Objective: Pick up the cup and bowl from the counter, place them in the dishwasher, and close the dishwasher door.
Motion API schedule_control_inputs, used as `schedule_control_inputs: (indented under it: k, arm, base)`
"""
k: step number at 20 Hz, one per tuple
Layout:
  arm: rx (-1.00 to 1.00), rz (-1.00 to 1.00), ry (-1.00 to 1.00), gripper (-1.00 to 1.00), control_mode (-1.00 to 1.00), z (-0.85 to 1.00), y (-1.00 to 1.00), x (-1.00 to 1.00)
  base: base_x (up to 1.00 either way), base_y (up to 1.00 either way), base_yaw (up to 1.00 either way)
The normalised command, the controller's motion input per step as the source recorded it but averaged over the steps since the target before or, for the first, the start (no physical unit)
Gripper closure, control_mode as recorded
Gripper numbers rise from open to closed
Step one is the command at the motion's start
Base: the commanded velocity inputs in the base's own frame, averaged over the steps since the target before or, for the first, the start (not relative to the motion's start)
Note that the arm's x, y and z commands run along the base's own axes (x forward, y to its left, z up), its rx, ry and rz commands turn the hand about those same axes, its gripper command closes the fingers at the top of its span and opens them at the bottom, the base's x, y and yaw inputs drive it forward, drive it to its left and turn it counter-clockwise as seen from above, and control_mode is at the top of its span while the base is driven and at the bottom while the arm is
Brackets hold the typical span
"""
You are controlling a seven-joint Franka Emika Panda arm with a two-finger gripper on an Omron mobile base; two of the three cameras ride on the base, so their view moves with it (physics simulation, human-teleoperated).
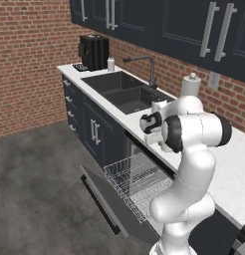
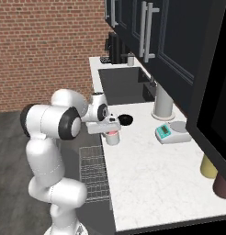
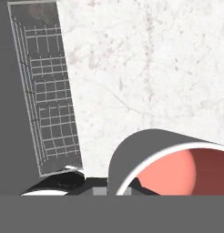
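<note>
The cup [image 2: 113,137] stands on the counter [image 2: 147,174] near its front edge, with the gripper [image 2: 111,128] right above it — the bowl [image 2: 125,120] sits just behind, toward the sink [image 2: 123,85]. Right of them lie a scale [image 2: 172,132] and, by the wall, a paper-towel roll [image 2: 163,103]. Below the counter's edge the dishwasher door [image 1: 102,199] lies folded down, the rack [image 1: 137,184] pulled out over it — left of the cup.
</note>
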Motion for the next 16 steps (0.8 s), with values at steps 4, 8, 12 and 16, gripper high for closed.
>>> schedule_control_inputs:
  k: [4,8,12,16]
  arm:
    - [0.00,0.09,0.00,1.00,-1.00,0.01,1.00,-0.79]
    - [-0.01,0.09,0.02,1.00,-1.00,-0.01,1.00,-0.42]
    - [-0.03,0.06,0.04,1.00,-1.00,-0.25,1.00,0.00]
    - [-0.06,0.00,0.00,1.00,-1.00,-0.48,0.97,0.43]
  base:
    - [0.00,0.00,0.00]
    - [0.00,0.00,0.00]
    - [0.00,0.00,0.00]
    - [0.00,0.00,0.00]
